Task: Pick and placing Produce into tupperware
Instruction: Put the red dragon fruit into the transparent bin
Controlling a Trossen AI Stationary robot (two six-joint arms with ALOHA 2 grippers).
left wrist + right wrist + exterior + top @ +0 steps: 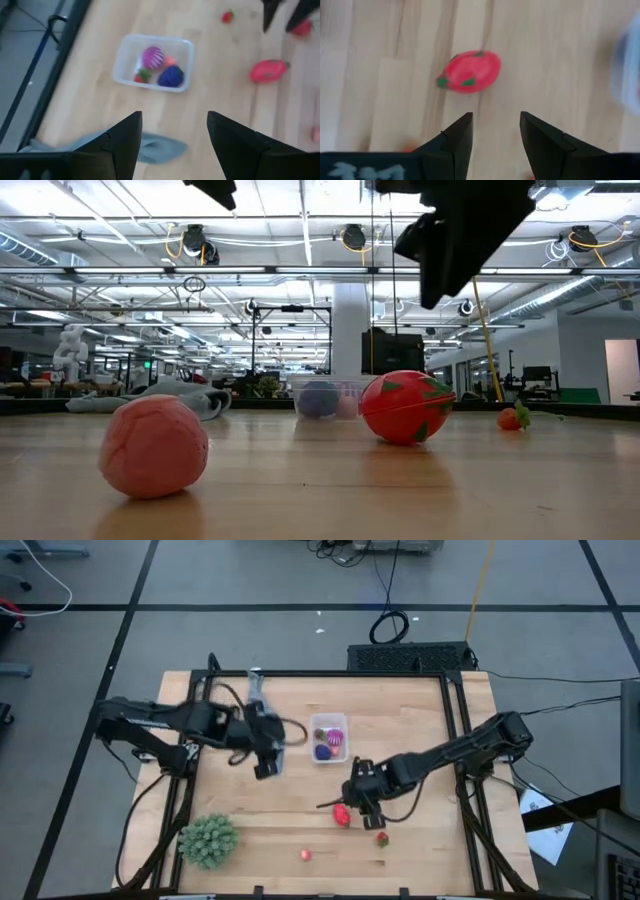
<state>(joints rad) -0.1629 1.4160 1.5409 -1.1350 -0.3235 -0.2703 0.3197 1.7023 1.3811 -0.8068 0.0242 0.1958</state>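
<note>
The clear tupperware stands mid-table and holds a magenta spiky fruit, a dark blue-purple one and a small red berry. A larger red-pink fruit with green marks lies on the wood nearer the near edge. My right gripper hovers open just beside and above it. A small strawberry and a pink berry lie near the near edge. My left gripper is open, left of the tupperware, above the grey cloth.
A big green spiky ball sits at the near left corner. The grey cloth stretches from the far edge toward the left gripper. Dark rails frame the table. The red-pink fruit and two small berries lie between the tupperware and the near edge.
</note>
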